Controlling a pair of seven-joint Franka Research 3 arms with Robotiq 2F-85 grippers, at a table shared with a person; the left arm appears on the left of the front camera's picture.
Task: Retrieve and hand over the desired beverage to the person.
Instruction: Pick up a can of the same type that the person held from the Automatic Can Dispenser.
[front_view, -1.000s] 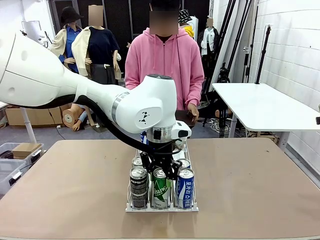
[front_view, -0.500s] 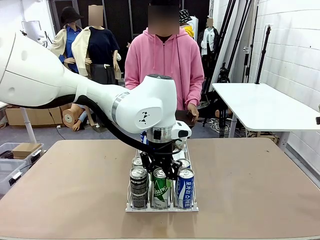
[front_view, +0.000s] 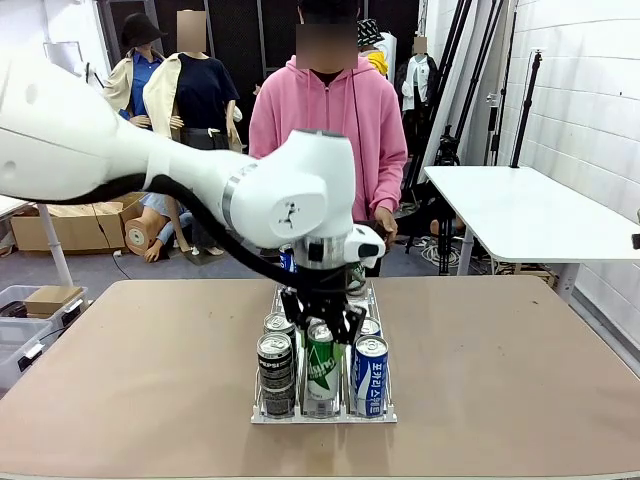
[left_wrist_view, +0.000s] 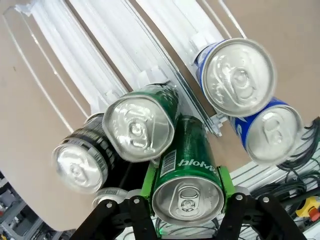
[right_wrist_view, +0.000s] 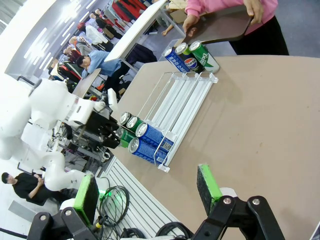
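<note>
The left end effector (front_view: 322, 322) is clamping its green pads on the green can (front_view: 320, 368) at lower centre, in the front row of the clear rack (front_view: 325, 415), between a black can (front_view: 276, 372) and a blue can (front_view: 370, 375). The right end effector (right_wrist_view: 147, 192) is hanging open over the desk (right_wrist_view: 260, 110). The person (front_view: 330, 120) is standing at upper centre.

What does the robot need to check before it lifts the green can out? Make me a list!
1. Left hand shut on the green can: ok.
2. Green pads on both sides of it: ok.
3. Black can and blue can beside it not touching: cannot tell.
4. Person waiting across the table: ok.
5. Person holding a tray: ok.
6. Right hand open, away from the rack: ok.
</note>
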